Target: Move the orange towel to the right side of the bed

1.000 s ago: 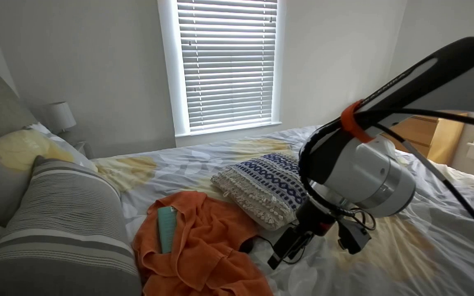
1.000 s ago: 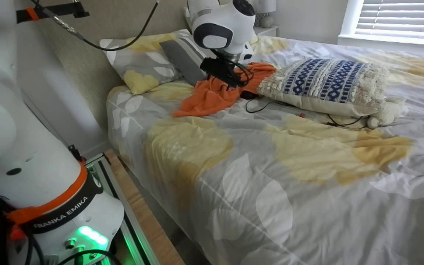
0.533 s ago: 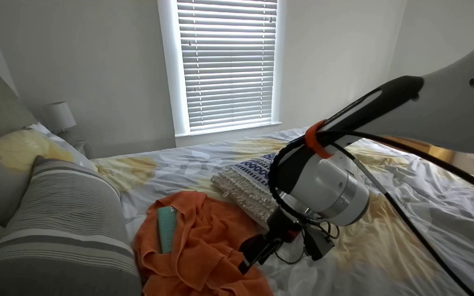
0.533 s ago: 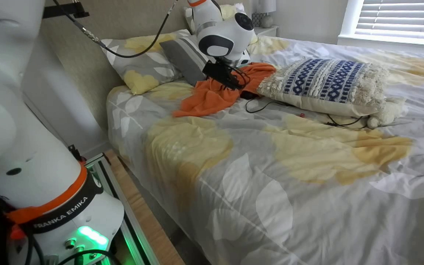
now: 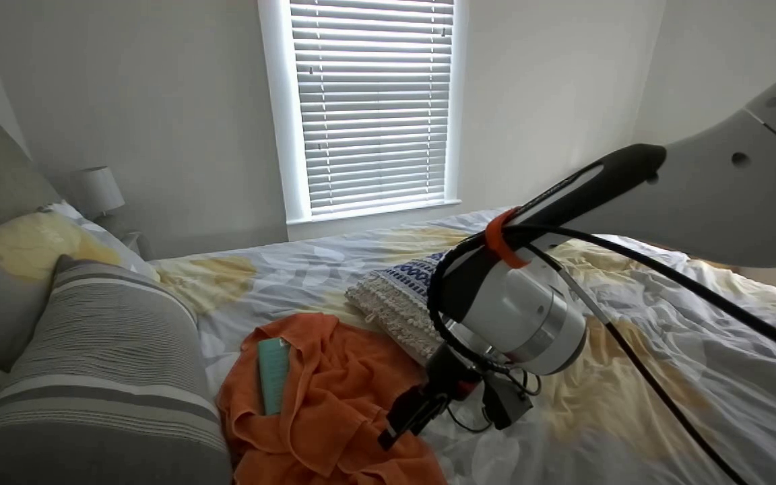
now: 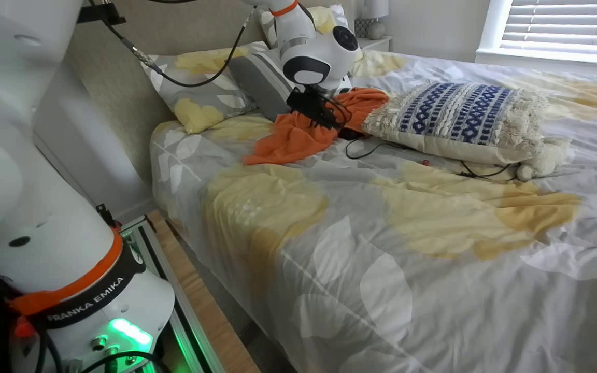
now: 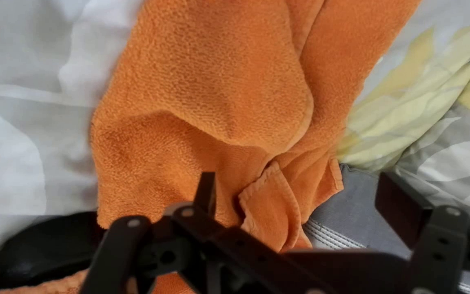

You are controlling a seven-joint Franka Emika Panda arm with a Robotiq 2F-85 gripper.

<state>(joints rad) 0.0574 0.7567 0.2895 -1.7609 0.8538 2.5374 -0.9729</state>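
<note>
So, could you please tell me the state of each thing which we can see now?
Orange towel: crumpled, on the bed cover.
Hand: open, gripping nothing.
Teal object: lying among the towel's folds.
Patterned pillow: lying, patterned face up.
Striped pillow: tilted.
Bed cover: spread out, wrinkled.
Blind: lowered, light coming through.
Lamp: seems unlit.
Base light: lit green.

Bed (image 6: pixel 433 311) with orange towel (image 5: pixel 334 391) and cushions (image 6: pixel 454 111)

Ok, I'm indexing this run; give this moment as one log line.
towel: crumpled on bed | jaws: open, over towel, contact unclear | teal item: amid towel folds | grasp: not yet made
</note>
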